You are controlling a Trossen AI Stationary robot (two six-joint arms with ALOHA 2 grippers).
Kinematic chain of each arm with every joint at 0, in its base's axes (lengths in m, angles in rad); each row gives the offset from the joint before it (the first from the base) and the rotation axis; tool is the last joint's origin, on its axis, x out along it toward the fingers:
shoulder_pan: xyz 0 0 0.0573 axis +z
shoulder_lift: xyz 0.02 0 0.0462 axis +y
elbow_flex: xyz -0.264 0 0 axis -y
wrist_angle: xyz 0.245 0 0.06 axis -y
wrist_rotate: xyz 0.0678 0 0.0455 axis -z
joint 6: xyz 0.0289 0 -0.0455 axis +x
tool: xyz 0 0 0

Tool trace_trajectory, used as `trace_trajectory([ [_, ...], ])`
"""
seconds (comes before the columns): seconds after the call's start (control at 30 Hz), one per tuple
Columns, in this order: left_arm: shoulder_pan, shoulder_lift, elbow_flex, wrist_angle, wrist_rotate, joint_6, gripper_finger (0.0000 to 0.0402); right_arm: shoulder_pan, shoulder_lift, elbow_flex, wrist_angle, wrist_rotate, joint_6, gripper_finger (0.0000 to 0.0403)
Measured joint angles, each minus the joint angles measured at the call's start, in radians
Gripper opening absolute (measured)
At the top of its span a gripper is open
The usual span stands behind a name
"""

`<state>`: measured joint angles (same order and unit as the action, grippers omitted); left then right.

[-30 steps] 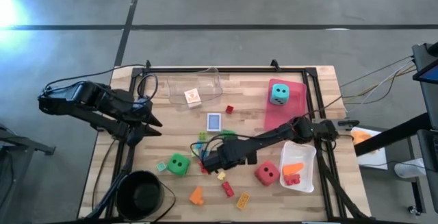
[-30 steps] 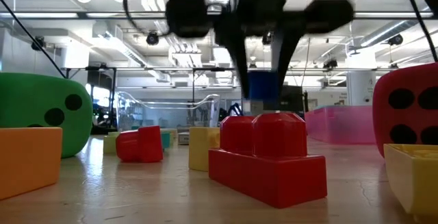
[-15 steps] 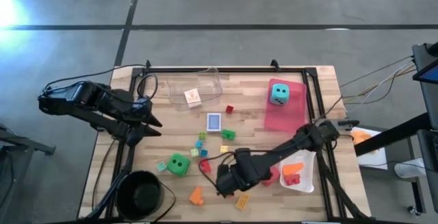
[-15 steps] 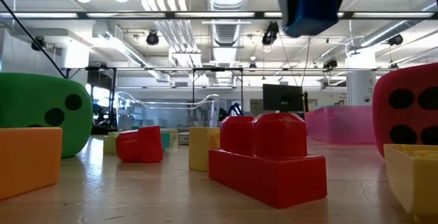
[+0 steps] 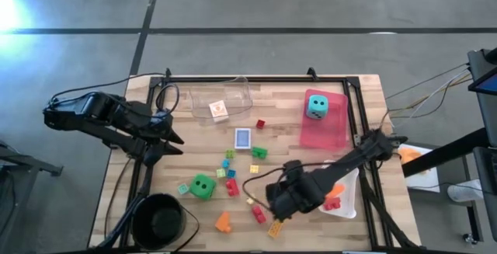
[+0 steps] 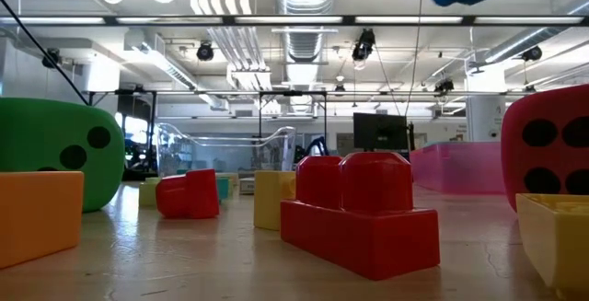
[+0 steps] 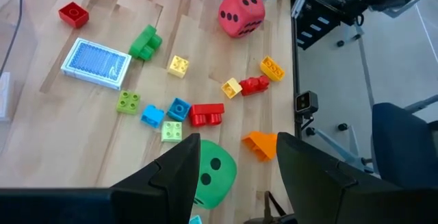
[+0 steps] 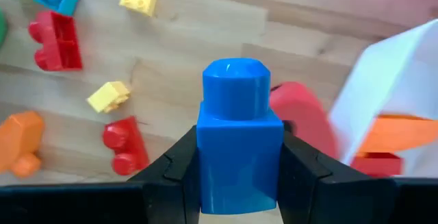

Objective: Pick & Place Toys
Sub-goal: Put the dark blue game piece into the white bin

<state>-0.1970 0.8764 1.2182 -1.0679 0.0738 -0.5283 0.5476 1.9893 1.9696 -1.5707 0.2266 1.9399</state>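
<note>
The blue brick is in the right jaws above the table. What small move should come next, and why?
Probably carry the blue brick a little further toward the white tray, then lower it. The right gripper holds it above the red die, beside the tray, which already contains orange and red bricks.

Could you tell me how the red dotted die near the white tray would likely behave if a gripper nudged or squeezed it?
The red die has rounded corners, so a nudge would probably tumble it rather than slide it. It looks soft, so fingers would likely dent it slightly. It seems light for its bulk, though that is only a guess.
</note>
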Motion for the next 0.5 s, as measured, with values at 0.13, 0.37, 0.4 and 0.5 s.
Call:
trace_trajectory([
  [0.13, 0.000, 0.000, 0.000, 0.001, 0.000, -0.031, 0.0197, 0.002, -0.131, -0.139, 0.000, -0.021, 0.047, 0.0123],
  [0.37, 0.002, 0.009, 0.000, 0.052, -0.004, -0.114, 0.0197, 0.040, -0.321, -0.369, 0.004, -0.131, 0.093, 0.0123],
  [0.4, 0.005, 0.012, 0.000, 0.068, -0.010, -0.129, 0.0197, 0.048, -0.338, -0.397, 0.008, -0.141, 0.084, 0.0123],
  [0.5, 0.021, 0.029, 0.000, 0.098, -0.047, -0.179, 0.0197, 0.068, -0.382, -0.478, 0.016, -0.198, 0.039, 0.0123],
])
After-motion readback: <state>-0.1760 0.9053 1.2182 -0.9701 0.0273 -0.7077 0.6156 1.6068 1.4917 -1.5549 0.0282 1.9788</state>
